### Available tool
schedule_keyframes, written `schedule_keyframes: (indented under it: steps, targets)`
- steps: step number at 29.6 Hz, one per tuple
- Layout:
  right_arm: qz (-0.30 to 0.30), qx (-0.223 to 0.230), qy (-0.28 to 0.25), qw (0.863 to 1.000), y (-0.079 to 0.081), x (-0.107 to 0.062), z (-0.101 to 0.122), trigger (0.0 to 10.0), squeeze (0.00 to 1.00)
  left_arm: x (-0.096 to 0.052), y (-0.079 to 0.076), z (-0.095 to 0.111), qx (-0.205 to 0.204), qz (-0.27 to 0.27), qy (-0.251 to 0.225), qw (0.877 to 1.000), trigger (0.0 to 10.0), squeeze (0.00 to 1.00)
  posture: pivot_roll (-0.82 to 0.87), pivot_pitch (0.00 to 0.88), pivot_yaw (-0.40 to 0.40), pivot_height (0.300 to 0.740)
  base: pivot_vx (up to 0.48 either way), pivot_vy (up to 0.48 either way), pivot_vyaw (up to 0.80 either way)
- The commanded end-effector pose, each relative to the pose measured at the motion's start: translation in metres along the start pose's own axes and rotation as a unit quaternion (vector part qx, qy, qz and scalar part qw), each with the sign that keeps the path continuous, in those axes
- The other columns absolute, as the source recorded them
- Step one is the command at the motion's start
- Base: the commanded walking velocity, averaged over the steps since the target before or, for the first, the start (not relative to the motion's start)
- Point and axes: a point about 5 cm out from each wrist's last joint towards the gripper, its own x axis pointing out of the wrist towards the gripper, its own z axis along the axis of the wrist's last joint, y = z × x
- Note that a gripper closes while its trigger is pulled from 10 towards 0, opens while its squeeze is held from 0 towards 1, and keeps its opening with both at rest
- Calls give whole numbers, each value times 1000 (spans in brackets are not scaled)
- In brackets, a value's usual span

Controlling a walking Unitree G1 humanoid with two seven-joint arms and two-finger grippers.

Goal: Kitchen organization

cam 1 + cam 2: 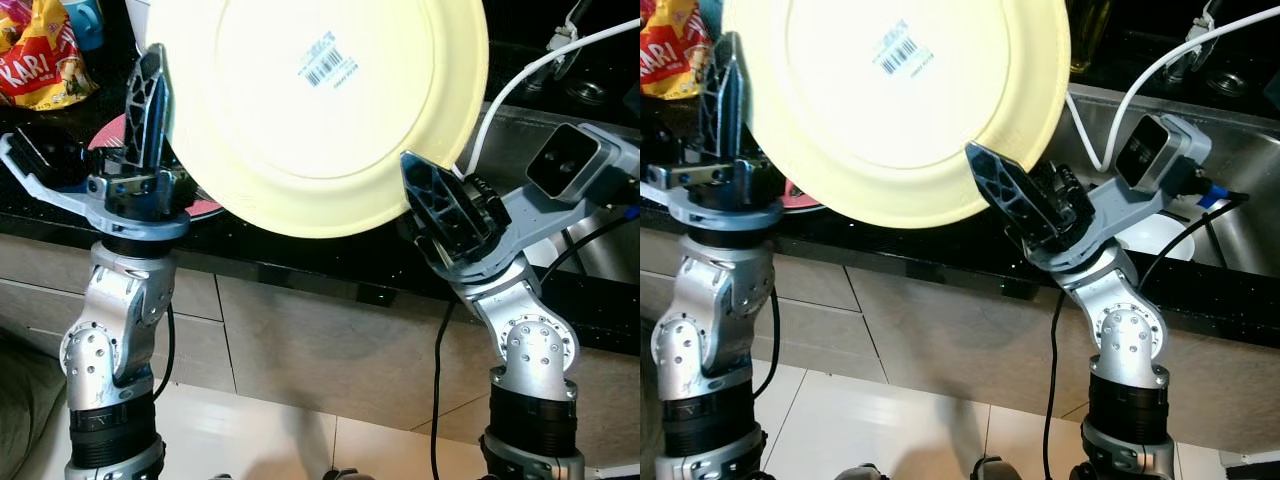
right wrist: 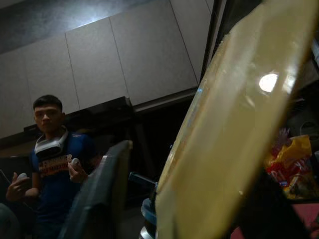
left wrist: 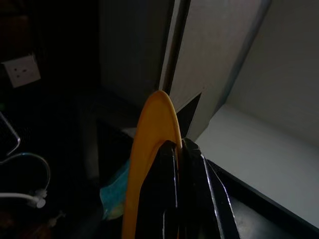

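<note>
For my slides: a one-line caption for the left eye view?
Both grippers, left and right, hold a pale yellow plate upright above the dark counter.

The large pale yellow round plate (image 1: 320,110) runs off the top edge and hides most of the black counter (image 1: 300,255) behind it. A red disc (image 1: 120,135) peeks out, mostly covered. The red-and-yellow snack bag (image 1: 40,55) is cropped at the corner.
</note>
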Motion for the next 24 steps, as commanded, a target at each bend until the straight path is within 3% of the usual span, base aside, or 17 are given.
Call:
schedule_keyframes:
  steps: [1, 17, 24]
  targets:
    - [23, 0, 3, 1000, 8, 1, 1, 0, 0, -5, 2, -3, 2, 2, 10, 1000, 10000, 0, 111, 116, -52, 740, 0, 0, 0]
    - [32, 18, 28, 999, 11, -3, -8, 0, 0, -7, 1, -9, 24, -6, 57, 998, 10000, 0, 109, 120, -49, 740, 0, 0, 0]
    - [26, 16, 34, 999, 10, -5, -11, 0, 0, -7, 5, -6, 64, 17, 76, 995, 10000, 0, 111, 120, -46, 740, 0, 0, 0]
